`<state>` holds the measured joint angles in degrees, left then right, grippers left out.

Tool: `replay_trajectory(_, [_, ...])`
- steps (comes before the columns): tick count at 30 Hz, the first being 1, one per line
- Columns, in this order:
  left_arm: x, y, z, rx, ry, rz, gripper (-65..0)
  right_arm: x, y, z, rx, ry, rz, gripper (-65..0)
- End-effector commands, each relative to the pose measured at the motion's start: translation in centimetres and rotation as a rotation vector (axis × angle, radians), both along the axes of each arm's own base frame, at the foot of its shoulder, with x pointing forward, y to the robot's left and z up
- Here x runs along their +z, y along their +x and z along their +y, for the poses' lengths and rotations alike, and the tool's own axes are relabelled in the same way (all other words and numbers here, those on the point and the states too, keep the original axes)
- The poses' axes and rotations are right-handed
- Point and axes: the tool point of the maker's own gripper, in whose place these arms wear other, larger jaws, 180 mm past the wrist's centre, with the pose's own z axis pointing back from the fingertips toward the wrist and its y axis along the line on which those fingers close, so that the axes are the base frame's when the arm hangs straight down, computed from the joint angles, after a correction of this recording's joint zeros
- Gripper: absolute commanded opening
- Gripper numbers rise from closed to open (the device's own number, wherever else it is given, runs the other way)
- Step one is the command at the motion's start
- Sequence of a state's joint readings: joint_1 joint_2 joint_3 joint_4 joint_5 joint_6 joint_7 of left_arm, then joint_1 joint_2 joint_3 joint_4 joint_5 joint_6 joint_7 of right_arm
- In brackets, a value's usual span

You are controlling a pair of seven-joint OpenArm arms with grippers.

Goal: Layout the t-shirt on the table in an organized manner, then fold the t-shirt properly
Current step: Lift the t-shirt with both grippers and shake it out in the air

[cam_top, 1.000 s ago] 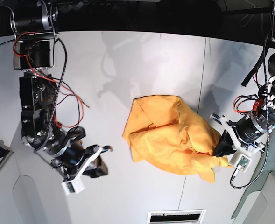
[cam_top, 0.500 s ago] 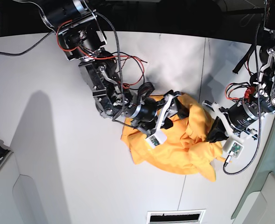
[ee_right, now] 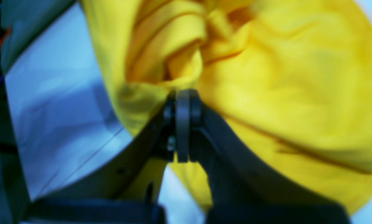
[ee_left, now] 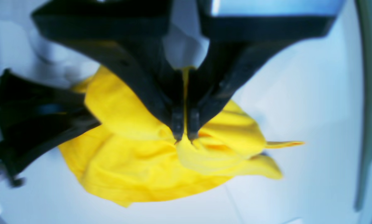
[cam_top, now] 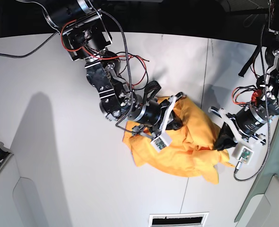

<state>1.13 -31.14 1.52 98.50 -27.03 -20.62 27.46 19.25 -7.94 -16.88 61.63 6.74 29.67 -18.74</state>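
Both grippers pinch t-shirt [cam_top: 186,151] (crumpled) — tabletop.

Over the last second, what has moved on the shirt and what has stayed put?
The right hand swung in from the bare table at the base view's lower left and closed on a fold at the bunched top of the t-shirt; the right wrist view shows the cloth pinched. The left hand kept its pinch on the opposite edge. The t-shirt remains crumpled on the table, not spread.

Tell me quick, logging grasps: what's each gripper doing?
Left gripper: shut on the t-shirt.
Right gripper: shut on the t-shirt.
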Motion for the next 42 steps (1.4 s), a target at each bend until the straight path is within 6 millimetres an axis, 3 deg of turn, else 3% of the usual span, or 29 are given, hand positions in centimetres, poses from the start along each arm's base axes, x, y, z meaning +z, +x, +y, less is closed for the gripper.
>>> replay_trajectory(1, [3.0, 0.9, 0.4, -0.003, -0.006, -0.087, -65.0, 3.7, 2.0, 0.1, -0.023, 0.071, -0.078, -65.0])
replay_trajectory(6, [8.1, 0.9, 1.5, 0.018, 0.021, -0.193, -65.0, 9.9, 3.1, -2.7, -0.090, 0.137, -0.154, -65.0])
replay_trajectory(10, [14.1, -0.2, 0.3, -0.025, 0.017, -0.344, -65.0, 15.4, 3.0, -5.2, -0.103, 0.141, -0.305, -65.0])
replay_trajectory(13, [18.7, -1.4, 0.1, -0.005, 0.008, -0.471, -65.0, 17.5, 3.1, -7.0, -0.122, 0.118, -0.388, -65.0])
replay_trajectory(15, [20.0, -1.9, 0.2, 0.003, 0.019, -0.505, -65.0, 17.2, 3.5, -7.8, -0.147, 0.099, -0.386, -65.0])
replay_trajectory(18, [19.6, -2.1, 0.3, 0.005, 0.008, -0.480, -65.0, 15.0, 4.3, -8.5, -0.186, 0.088, -0.328, -65.0])
replay_trajectory(19, [19.5, -2.2, -0.1, -0.012, -0.006, -0.476, -65.0, 14.0, 4.7, -8.7, -0.198, 0.084, -0.307, -62.2])
replay_trajectory(21, [19.9, -2.7, -1.2, -0.071, -0.036, -0.491, -65.0, 11.4, 5.4, -9.1, -0.225, 0.072, -0.254, -44.7])
replay_trajectory(23, [21.3, -3.2, -2.2, -0.116, -0.053, -0.543, -65.0, 8.8, 6.1, -10.0, -0.264, 0.054, -0.194, -34.7])
replay_trajectory(26, [23.9, -4.0, -3.4, -0.145, -0.044, -0.626, -65.0, 6.1, 6.0, -11.7, -0.305, 0.035, -0.120, -34.4])
replay_trajectory(30, [26.0, -4.8, -4.8, -0.196, -0.088, -0.683, -65.0, 5.1, 5.9, -14.1, -0.379, 0.053, -0.085, -34.4])
replay_trajectory(33, [25.6, -5.0, -6.9, -0.270, -0.147, -0.659, -65.0, 5.5, 6.4, -16.2, -0.441, 0.098, -0.076, -34.4])
replay_trajectory(35, [23.7, -5.5, -10.1, -0.378, -0.185, -0.605, -65.0, 5.8, 6.7, -17.4, -0.471, 0.129, -0.075, -34.4])
replay_trajectory(36, [22.4, -5.7, -11.8, -0.423, -0.219, -0.558, -59.6, 5.9, 6.7, -18.0, -0.486, 0.137, -0.076, -34.4])
replay_trajectory(39, [17.3, -5.9, -16.7, -0.522, -0.307, -0.388, -32.0, 5.7, 7.0, -20.3, -0.543, 0.141, -0.073, -34.4])
replay_trajectory(40, [15.5, -6.1, -18.3, -0.546, -0.326, -0.330, -27.1, 5.7, 7.0, -21.1, -0.562, 0.143, -0.073, -34.4])
replay_trajectory(42, [11.6, -6.3, -20.9, -0.576, -0.335, -0.218, -25.9, 5.8, 7.0, -22.7, -0.595, 0.160, -0.062, -34.4])
